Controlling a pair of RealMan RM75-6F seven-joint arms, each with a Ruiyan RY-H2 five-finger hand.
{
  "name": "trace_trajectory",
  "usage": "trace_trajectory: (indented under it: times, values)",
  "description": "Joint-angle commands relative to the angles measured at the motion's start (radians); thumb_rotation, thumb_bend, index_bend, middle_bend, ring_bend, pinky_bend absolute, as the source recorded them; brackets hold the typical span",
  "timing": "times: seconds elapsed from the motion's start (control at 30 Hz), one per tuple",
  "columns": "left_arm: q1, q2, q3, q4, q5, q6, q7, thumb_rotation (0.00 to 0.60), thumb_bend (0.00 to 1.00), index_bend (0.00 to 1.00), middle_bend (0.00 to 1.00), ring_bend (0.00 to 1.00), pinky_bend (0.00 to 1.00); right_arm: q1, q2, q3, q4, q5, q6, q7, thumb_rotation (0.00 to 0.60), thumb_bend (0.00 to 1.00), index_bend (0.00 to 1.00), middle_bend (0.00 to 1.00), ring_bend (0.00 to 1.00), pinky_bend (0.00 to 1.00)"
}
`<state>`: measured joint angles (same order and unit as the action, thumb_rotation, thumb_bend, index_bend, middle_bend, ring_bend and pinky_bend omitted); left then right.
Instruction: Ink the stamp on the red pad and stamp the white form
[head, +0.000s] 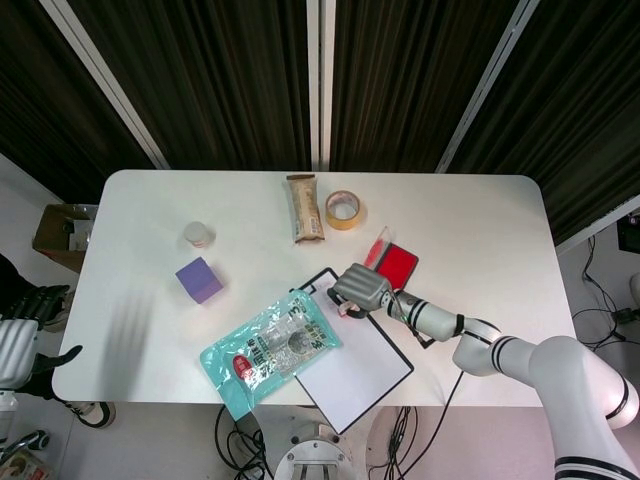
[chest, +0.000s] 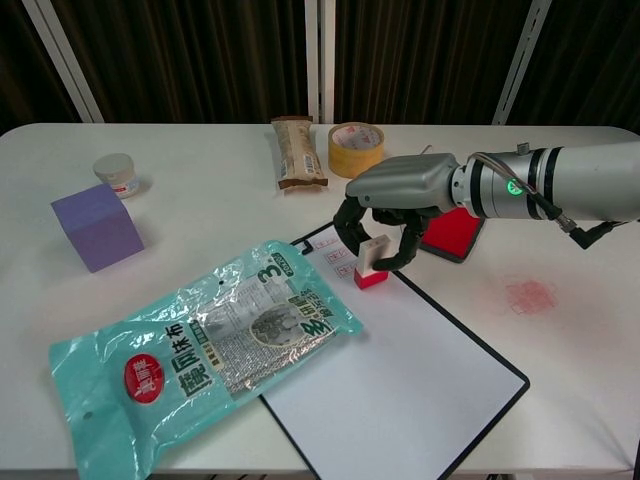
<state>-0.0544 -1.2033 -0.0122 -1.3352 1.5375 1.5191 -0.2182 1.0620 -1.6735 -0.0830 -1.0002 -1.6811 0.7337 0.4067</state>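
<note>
Stamp (chest: 372, 262) stands red base down on the white form (chest: 400, 370), near its top corner, fingers of the right hand (chest: 395, 205) clamped around it. Red pad (chest: 452, 229) lies just beyond. Left hand (head: 20, 335) hangs off the table (chest: 560, 330); finger state apparently apart, not certain.

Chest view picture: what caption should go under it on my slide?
Robot's right hand holds a red-based stamp on the white form, beside the red ink pad.
</note>
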Motion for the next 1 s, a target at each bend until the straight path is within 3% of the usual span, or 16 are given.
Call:
trace_trajectory:
  times: [0.03, 1.0]
  values:
    - [0.0, 0.001, 0.0, -0.001, -0.001, 0.0, 0.001, 0.6, 0.0, 0.16, 0.16, 0.13, 0.24, 0.002, -0.003, -0.001, 0.004, 0.0, -0.001, 0.002, 0.6, 0.41, 1.0, 0.87, 0.88, 1.0]
    - [0.002, 0.003, -0.001, 0.005, -0.004, -0.001, -0.008, 0.6, 0.0, 0.16, 0.16, 0.13, 0.24, 0.003, -0.041, -0.018, 0.044, 0.007, -0.017, -0.018, 0.6, 0.42, 1.0, 0.87, 0.88, 1.0]
